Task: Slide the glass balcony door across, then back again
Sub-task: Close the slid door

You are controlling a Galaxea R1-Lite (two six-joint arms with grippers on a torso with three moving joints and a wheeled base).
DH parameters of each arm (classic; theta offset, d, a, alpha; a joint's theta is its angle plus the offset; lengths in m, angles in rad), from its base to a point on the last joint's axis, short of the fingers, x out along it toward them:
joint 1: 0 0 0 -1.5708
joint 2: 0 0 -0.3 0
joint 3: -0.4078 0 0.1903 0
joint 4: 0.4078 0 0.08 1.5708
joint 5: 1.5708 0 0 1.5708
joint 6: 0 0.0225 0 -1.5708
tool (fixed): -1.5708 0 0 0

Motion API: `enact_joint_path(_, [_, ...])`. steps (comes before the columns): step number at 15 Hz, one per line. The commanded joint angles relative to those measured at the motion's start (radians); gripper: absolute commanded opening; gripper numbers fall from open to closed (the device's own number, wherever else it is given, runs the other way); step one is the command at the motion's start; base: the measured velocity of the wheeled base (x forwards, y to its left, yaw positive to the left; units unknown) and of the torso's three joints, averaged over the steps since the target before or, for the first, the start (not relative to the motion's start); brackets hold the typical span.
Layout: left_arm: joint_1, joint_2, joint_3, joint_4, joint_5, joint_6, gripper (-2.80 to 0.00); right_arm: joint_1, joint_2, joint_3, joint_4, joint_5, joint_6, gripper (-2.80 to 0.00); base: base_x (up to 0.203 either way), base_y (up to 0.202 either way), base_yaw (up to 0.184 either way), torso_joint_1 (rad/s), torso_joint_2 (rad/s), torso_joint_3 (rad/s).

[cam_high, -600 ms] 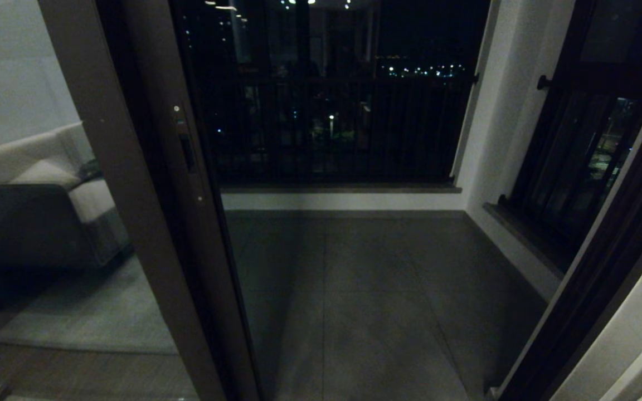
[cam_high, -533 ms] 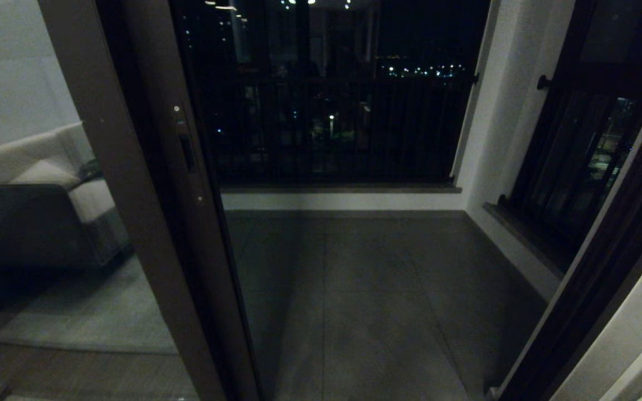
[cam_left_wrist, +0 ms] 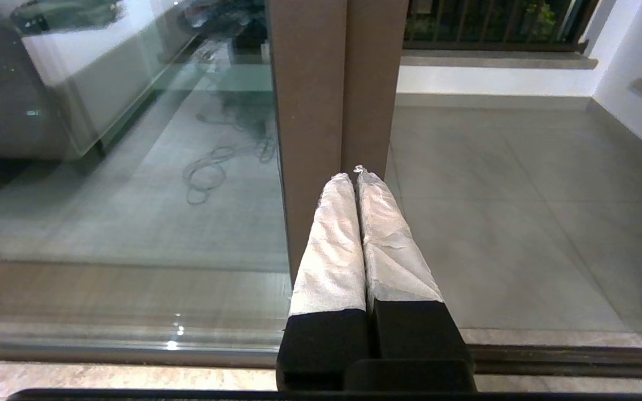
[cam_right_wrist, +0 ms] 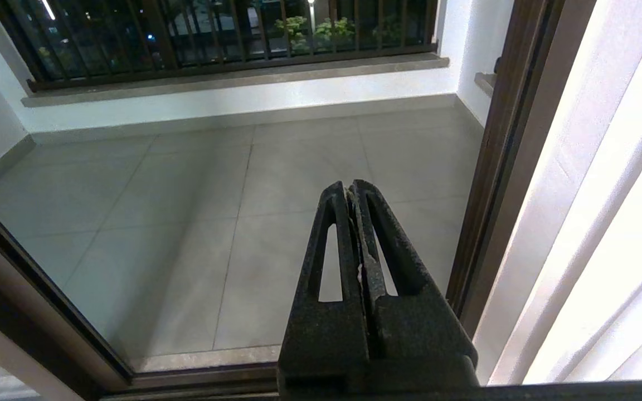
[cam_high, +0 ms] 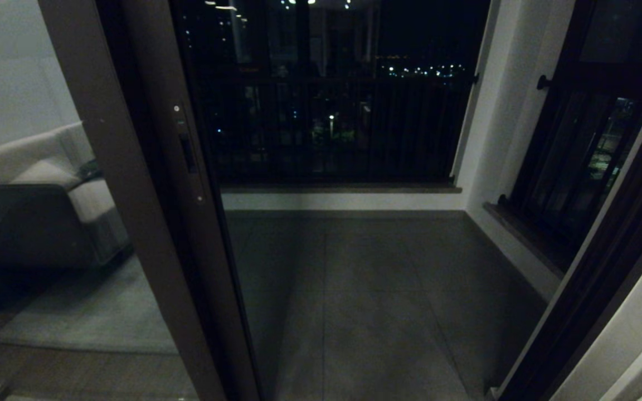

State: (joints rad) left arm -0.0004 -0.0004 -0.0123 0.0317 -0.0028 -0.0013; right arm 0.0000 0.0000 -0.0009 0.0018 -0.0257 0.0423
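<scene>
Glass balcony door (cam_high: 148, 184): brown stile with recessed handle (cam_high: 188, 153) standing just ahead of left gripper (cam_left_wrist: 353, 174), fingers pressed together, holding nothing; right gripper (cam_right_wrist: 350, 189) likewise closed, empty, facing the tiled balcony floor (cam_right_wrist: 198, 223).

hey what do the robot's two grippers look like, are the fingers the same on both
No. The left gripper has tapered fingers wrapped in wrinkled white tape above black bases. The right gripper has bare, rough black fingers with long slots cut through them.
</scene>
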Motion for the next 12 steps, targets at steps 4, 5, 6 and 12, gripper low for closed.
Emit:
enact_joint_path(4, [0.0, -0.001, 0.0, 0.001, 0.0, 0.0, -2.8, 0.0, 0.0, 0.001, 0.0, 0.0, -0.002, -2.8, 0.0, 0.0, 0.0, 0.0, 0.0, 0.0])
enact_joint_path(5, [0.0, -0.001, 0.0, -0.001, 0.0, 0.001, -2.8, 0.0, 0.0, 0.001, 0.0, 0.0, -0.002, -2.8, 0.0, 0.0, 0.0, 0.0, 0.0, 0.0])
enact_joint_path(6, [0.0, -0.001, 0.0, -0.001, 0.001, 0.0, -2.8, 0.0, 0.0, 0.001, 0.0, 0.0, -0.002, -2.8, 0.0, 0.0, 0.0, 0.0, 0.0, 0.0])
enact_joint_path(12, [0.0, -0.001, -0.007, 0.013, -0.002, 0.024, -2.8, 0.0, -0.002, 0.001, 0.0, 0.0, -0.001, -2.8, 0.0, 0.0, 0.0, 0.0, 0.0, 0.0])
